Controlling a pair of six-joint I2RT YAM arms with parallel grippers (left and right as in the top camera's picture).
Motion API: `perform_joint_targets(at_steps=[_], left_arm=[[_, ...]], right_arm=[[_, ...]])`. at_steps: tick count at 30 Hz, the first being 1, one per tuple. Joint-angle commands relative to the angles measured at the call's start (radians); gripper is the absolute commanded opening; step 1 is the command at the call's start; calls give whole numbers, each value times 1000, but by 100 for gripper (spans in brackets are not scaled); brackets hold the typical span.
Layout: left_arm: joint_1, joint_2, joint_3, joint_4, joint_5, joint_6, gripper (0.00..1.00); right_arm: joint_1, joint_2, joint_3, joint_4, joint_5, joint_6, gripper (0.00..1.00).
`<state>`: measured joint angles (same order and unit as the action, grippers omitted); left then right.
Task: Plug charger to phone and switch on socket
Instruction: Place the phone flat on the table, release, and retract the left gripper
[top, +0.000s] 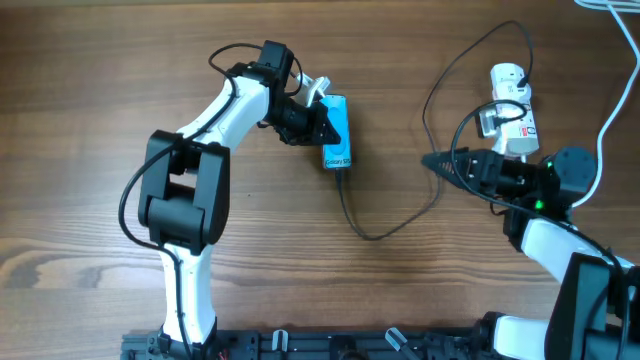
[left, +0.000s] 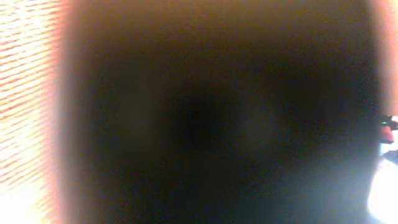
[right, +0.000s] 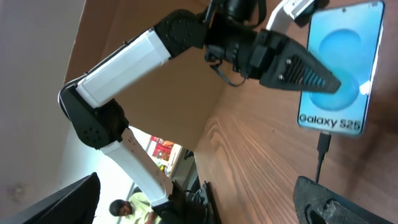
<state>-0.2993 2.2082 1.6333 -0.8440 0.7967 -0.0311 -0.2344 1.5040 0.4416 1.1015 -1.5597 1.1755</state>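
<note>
The phone (top: 340, 150) sits a little above the middle of the overhead frame. Its turquoise screen faces up toward the overhead camera. The left gripper (top: 322, 122) is clamped on it. In the right wrist view one black finger (right: 298, 68) lies flat across the screen, and the other is hidden behind the phone. The left wrist view is a dark blur and shows nothing useful.

The charger (top: 375, 233) leaves the phone's lower edge and sags toward the bottom centre. It then curls up the right half of the frame in a wide loop to the socket (top: 512, 110) at the upper right. Its plug (right: 323, 144) meets the phone's lower edge just under the "Galaxy S25" lettering and looks seated there.

The right gripper (top: 432, 160) hangs just left of and below the socket, pointing at the phone but well apart from it. Its own camera shows its fingers spread into the two bottom corners, holding nothing. A thick white lead (top: 607, 120) runs down the right edge of the wooden table (top: 100, 80).
</note>
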Motion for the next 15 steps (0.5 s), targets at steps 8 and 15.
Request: perform_joint_targets(at_steps=[8, 15], left_arm=[[10, 86, 2, 18, 88, 15, 4], [10, 161, 2, 44, 84, -15, 4]], right_arm=[[1, 2, -30, 4, -63, -50, 100], [1, 3, -30, 4, -63, -50, 100]])
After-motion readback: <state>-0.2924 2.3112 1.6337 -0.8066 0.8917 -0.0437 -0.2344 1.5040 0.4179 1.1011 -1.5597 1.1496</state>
